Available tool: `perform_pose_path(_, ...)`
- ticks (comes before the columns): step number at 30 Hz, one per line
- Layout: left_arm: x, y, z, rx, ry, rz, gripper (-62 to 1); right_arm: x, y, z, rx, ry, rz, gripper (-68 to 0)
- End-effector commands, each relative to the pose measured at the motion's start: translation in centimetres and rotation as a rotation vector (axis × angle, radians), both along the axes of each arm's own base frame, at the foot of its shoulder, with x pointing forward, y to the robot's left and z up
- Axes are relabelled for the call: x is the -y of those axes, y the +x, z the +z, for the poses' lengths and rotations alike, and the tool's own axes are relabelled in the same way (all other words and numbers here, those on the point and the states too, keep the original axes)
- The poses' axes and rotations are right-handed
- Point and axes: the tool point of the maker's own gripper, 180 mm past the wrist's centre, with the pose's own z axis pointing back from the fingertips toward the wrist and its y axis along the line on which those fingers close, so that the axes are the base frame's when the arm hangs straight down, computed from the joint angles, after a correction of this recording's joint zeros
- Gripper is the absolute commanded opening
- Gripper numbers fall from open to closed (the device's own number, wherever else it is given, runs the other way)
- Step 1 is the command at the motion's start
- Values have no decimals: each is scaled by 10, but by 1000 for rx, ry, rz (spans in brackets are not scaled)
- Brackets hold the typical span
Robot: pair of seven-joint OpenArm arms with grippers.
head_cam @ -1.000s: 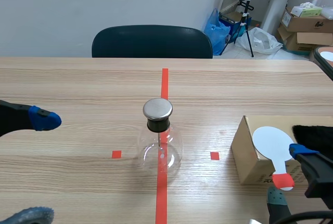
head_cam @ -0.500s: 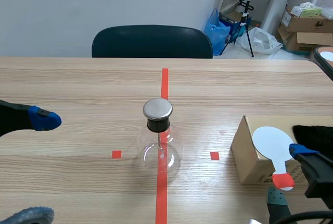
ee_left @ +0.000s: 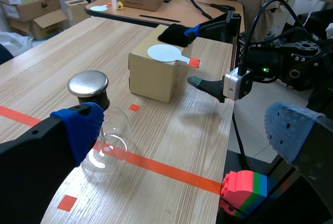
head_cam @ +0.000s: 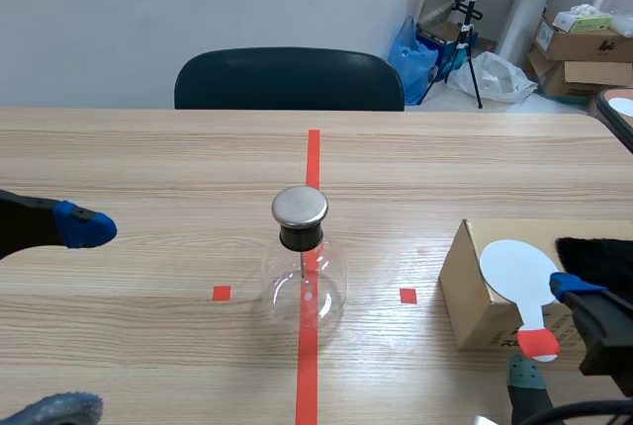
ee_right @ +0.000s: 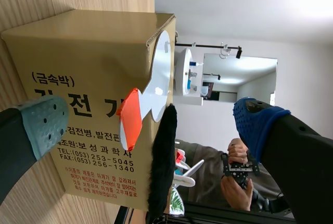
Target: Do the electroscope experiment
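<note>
The electroscope, a round glass flask (head_cam: 303, 287) with a metal cap (head_cam: 299, 206), stands on the red centre line; in the left wrist view the flask (ee_left: 106, 140) is just ahead of my left finger. My left gripper (head_cam: 69, 318) (ee_left: 182, 130) is open, left of the flask and apart from it. On the cardboard box (head_cam: 470, 287) (ee_left: 151, 75) (ee_right: 78, 52) lie a white paddle (head_cam: 517, 269) (ee_left: 165, 53) (ee_right: 158, 73) with a red handle and a black fur cloth (head_cam: 593, 252) (ee_right: 162, 166). My right gripper (head_cam: 547, 334) (ee_right: 151, 120) is open, its fingers on either side of the red handle.
A dark chair (head_cam: 289, 79) stands at the table's far edge. Boxes and bags (head_cam: 579, 40) fill the floor at the back right. A toy brick block (ee_left: 244, 190) sits beyond the table's near edge. A person's hands (ee_right: 237, 177) show past the box.
</note>
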Motion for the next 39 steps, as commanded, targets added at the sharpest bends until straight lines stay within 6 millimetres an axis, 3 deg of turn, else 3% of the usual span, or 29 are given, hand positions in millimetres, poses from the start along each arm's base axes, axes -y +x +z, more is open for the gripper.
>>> perform_pose_path(1,1,2,7,10,-34,11,14,5,5,13,71,-29,5,4)
perform_pose_path(30,1,1,5,14,-22,3,14,8,4,13,68,-27,-21,4)
perform_pose_path(39,-3,13,5,74,-10,85,14,8,-36,6,-13,59,-31,4)
